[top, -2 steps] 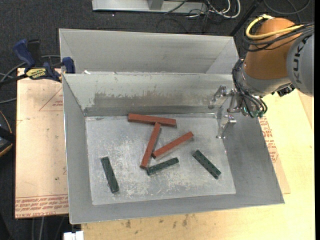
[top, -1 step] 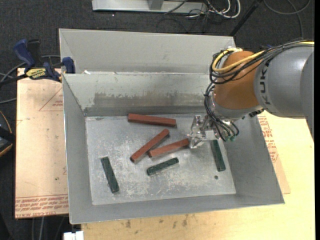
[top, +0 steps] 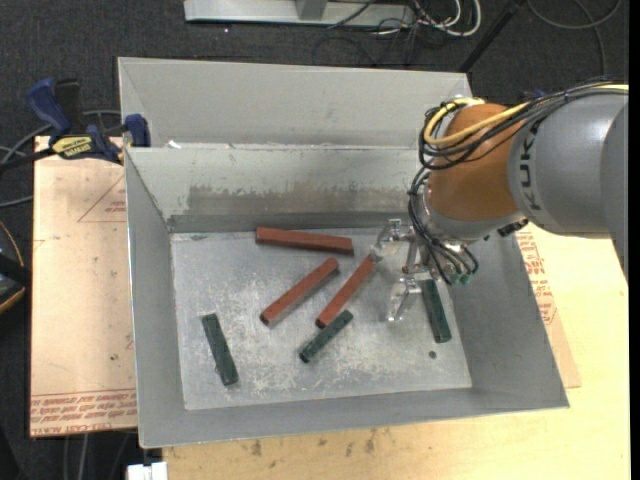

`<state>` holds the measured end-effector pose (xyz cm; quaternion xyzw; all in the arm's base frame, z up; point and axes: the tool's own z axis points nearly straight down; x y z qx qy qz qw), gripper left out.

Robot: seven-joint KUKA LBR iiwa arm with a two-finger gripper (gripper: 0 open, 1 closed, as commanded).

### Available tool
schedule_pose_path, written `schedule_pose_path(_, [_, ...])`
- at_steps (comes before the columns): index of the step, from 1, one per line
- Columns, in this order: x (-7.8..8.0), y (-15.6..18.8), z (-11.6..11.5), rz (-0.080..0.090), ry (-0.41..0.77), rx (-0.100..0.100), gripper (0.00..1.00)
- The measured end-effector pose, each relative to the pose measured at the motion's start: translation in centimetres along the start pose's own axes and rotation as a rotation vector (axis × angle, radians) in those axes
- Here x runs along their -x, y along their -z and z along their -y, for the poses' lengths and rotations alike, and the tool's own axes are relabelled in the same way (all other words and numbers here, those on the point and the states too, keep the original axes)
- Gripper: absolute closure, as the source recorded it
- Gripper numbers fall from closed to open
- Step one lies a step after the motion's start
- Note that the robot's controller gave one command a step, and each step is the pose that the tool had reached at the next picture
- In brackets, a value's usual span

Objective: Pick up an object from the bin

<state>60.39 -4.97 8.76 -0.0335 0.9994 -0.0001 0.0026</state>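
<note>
The hand hides the upper end of the dark green bar lying beneath it.

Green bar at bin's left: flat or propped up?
Flat: the green bar lies along the bin floor, touching no other bar.

Near the back wall of the grey metal bin we see a long red-brown rectangular bar, lying nearly parallel to that wall. In the middle of the floor we find a second red-brown bar and, just right of it, a third red-brown bar, both slanting toward the back right corner. A short dark green bar lies against the third one's lower end. Another dark green bar lies apart, near the front left corner. Beyond the back edge we note a pale grey flat stand base and tangled cables.
</note>
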Motion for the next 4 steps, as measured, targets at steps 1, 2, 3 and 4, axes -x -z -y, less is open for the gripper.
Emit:
schedule_pose_path(1, [0.1,0.0,0.0,0.003,0.000,0.000,0.00])
schedule_pose_path(2, [1.9,-0.8,-8.0,0.019,0.099,0.001,1.00])
schedule_pose_path(3, [1.9,-0.8,-8.0,0.019,0.099,0.001,1.00])
schedule_pose_path(4, [1.5,20.2,-9.4,-0.001,0.069,0.001,1.00])
